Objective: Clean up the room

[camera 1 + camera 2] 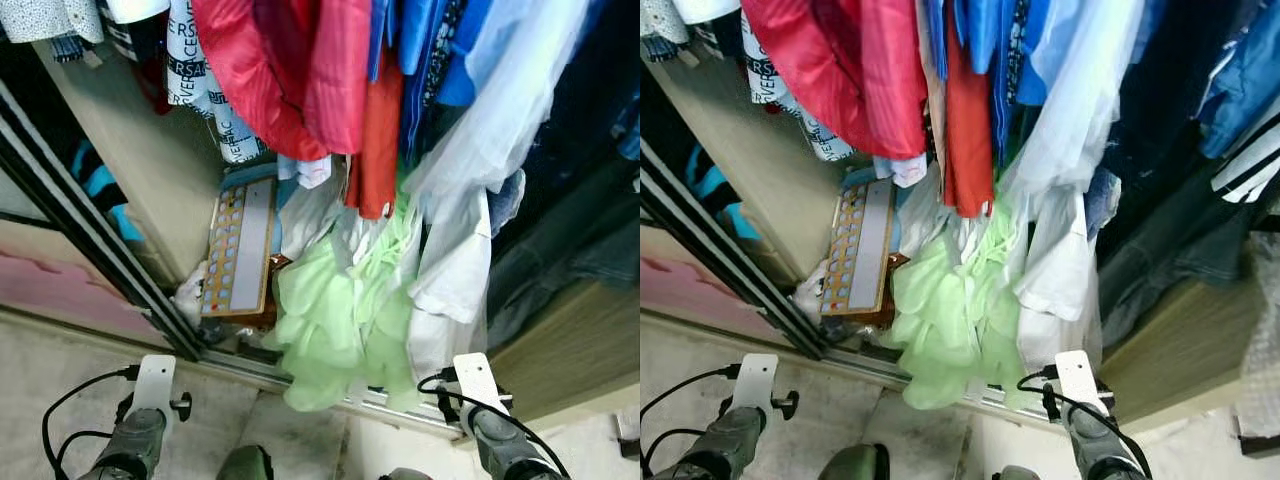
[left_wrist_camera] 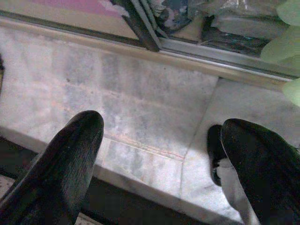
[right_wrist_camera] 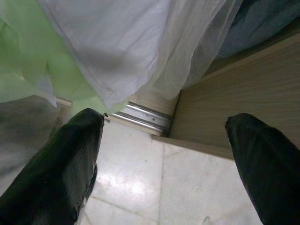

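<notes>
Lower edge of the head views: two dark grey forearms with white wrist brackets and black cables, the left arm at lower left, the right arm at lower right, both low over the pale tiled floor. In the left wrist view the left gripper has its two black fingers spread wide apart with nothing between them, over grey-white floor tile, with the metal sliding-door track across the top of the frame. In the right wrist view the right gripper is likewise spread and empty; its fingers frame glossy tile, the end of the track and a wooden wardrobe panel, with white and green cloth hanging just above.

Centre: an open wardrobe. A pale green garment spills down to the track, its hem lying over the rail at lower centre. Just to its right hangs a white shirt. Left of the green garment, a flat board with rows of coloured dots leans upright against the beige inner wall.

Upper frame: hanging clothes, namely a red jacket, an orange-red garment, blue garments and a sheer white garment. At far left, the dark sliding-door frame runs diagonally.
</notes>
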Controlling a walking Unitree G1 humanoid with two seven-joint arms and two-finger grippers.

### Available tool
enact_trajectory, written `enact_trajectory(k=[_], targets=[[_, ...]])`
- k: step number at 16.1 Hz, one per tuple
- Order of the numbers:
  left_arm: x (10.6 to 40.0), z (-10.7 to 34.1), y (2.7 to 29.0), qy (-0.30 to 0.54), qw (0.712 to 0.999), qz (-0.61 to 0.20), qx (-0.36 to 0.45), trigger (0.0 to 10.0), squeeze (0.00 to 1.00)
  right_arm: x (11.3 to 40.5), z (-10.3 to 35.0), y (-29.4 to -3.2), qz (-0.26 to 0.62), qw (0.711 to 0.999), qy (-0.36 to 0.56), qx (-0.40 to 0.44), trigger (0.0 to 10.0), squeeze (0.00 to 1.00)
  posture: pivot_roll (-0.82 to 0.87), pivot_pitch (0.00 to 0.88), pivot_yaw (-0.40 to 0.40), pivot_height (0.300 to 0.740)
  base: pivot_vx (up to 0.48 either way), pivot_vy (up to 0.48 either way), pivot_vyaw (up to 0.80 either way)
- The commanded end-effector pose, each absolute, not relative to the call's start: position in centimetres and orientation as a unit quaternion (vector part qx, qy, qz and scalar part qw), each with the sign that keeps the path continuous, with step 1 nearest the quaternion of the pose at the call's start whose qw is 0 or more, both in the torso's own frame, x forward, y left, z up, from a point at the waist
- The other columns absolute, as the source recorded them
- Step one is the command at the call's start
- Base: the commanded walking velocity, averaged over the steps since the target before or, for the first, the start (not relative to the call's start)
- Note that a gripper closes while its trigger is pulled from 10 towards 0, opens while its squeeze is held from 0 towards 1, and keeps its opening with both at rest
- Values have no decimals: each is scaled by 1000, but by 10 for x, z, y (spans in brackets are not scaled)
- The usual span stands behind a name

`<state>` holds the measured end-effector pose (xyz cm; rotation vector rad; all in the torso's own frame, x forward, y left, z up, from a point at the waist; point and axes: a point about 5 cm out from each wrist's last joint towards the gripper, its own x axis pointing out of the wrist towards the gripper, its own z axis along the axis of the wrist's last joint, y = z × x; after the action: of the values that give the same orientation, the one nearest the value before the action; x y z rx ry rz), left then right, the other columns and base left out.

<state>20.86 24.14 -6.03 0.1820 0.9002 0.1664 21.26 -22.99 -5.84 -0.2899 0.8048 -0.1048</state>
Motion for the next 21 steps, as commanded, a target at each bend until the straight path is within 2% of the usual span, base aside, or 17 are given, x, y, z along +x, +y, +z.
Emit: enact_trajectory(k=[1,7,11,12,13,14,15,17,19,21], targets=[[209,-60,242,432,894,82,85,10000,0,209,-60,-231,-53,906,395,-142,10000,0,-28,100,0,740,244,0,0],[209,-60,242,435,892,81,93,10000,0,209,-60,-233,-62,906,396,-135,10000,0,-24,97,-5,740,0,0,0],[212,-57,239,398,912,90,47,10000,0,238,-38,-240,-76,932,338,-107,10000,0,-25,92,-3,740,0,0,0],[233,-33,270,362,926,95,47,10000,0,253,-26,-243,-78,939,321,-100,10000,0,-28,92,1,740,0,0,0],[239,-26,276,351,930,94,47,10000,0,257,-23,-244,-79,940,317,-96,10000,0,-28,92,1,740,0,0,0],[259,-6,280,294,950,85,58,10000,0,274,-9,-246,-81,947,300,-78,10000,0,-20,93,-6,740,0,0,0],[275,10,274,239,966,65,71,10000,0,287,1,-244,-76,953,288,-60,10000,0,-17,93,-7,740,0,0,0],[290,23,261,197,978,30,64,10000,0,299,10,-234,-50,959,277,-37,10000,0,-9,88,-11,740,0,0,0],[291,27,254,178,982,10,67,10000,0,303,12,-222,-21,961,275,-16,10000,0,-13,88,-12,740,0,0,0],[281,29,254,152,988,7,31,10000,0,299,11,-218,-11,961,276,12,10000,0,-24,95,-11,740,0,0,0]])
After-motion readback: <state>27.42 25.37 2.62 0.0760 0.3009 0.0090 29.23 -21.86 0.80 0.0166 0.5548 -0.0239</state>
